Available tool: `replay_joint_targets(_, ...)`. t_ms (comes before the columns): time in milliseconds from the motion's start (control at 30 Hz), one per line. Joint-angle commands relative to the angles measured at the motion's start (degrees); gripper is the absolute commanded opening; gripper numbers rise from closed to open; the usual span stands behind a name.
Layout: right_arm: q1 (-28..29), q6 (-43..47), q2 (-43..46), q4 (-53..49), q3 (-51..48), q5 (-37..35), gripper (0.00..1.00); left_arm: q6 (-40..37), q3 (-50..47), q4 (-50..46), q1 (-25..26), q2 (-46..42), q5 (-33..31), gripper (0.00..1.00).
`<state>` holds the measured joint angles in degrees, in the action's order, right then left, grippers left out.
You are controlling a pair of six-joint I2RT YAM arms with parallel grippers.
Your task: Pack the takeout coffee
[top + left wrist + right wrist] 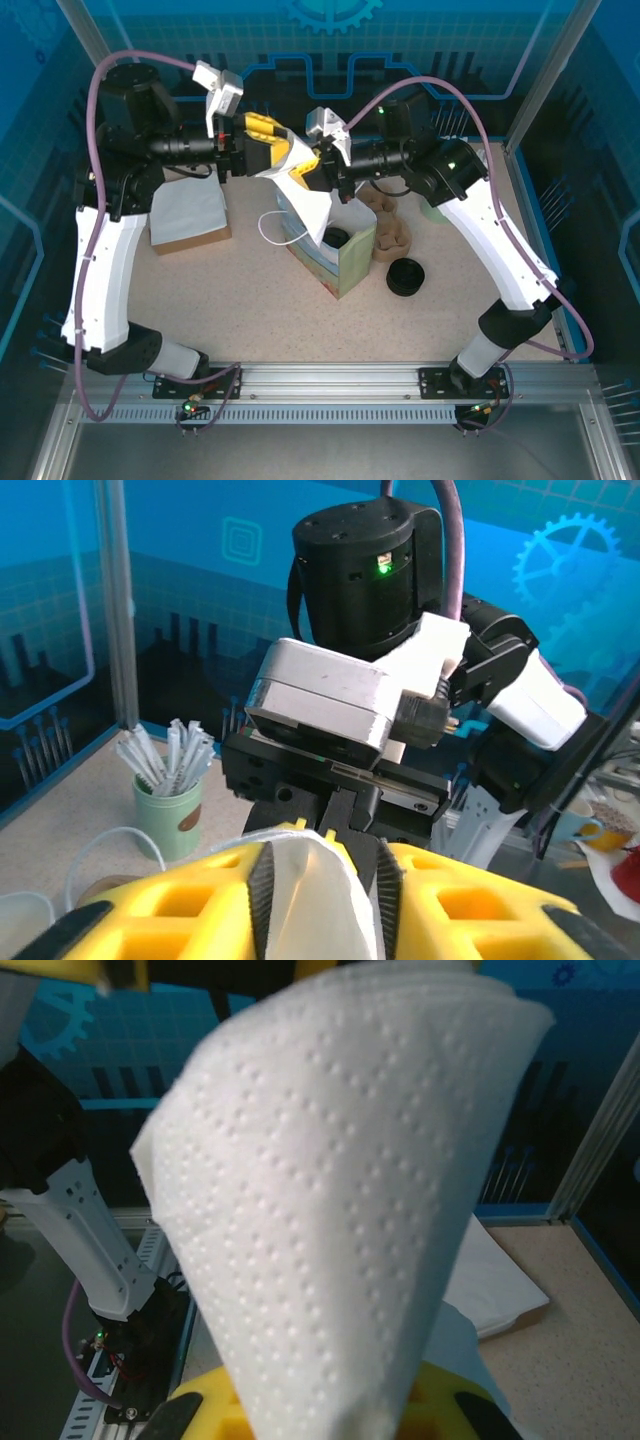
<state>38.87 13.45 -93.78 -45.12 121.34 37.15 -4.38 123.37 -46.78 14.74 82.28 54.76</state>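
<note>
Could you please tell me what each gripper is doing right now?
Left gripper: open, napkin between its jaws.
Right gripper: closed on the napkin.

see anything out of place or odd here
One thing: what looks like a black lid lies loose on the table beside the paper bag, not packed. The napkin hangs over the bag, pinched by the right claw.

napkin above bag, lid right

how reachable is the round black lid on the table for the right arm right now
Probably reachable: the round black lid lies uncovered on that arm's side, with nothing over it. But the right gripper is shut on the white paper napkin, so it must let go first.
</note>
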Motion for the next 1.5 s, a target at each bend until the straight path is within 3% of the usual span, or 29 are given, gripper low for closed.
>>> replay_joint_targets(0, -1.6, -2.0, 2.2, 0.9, -1.6, -3.5, 0.00, 0.3, -3.5, 2.8, 0.3, -6.4, -7.8, 0.49)
replay_joint_targets(167, -2.9, -3.0, 2.6, 2.3, -4.3, -8.1, 0.00, 2.5, -17.1, 7.1, 0.3, -17.3, -22.4, 0.62)
replay_joint_targets(233, -3.1, -3.6, 2.4, 3.4, -5.9, -8.1, 0.00, 4.5, -24.0, 9.3, 0.3, -22.5, -28.0, 0.62)
replay_joint_targets(567, -5.8, -6.2, -3.6, 1.4, -6.2, -1.6, 0.00, 12.6, -47.9, 9.0, 0.3, -39.6, -36.9, 0.64)
replay_joint_targets(767, -7.4, -4.8, -7.0, -2.1, -6.4, 0.4, 0.00, 13.5, -53.6, 7.2, 0.3, -43.4, -39.5, 0.65)
replay_joint_targets(1467, -7.5, 10.4, -8.8, -5.4, -14.5, -12.0, 0.00, 13.9, -55.5, 8.1, 0.3, -42.6, -39.5, 0.68)
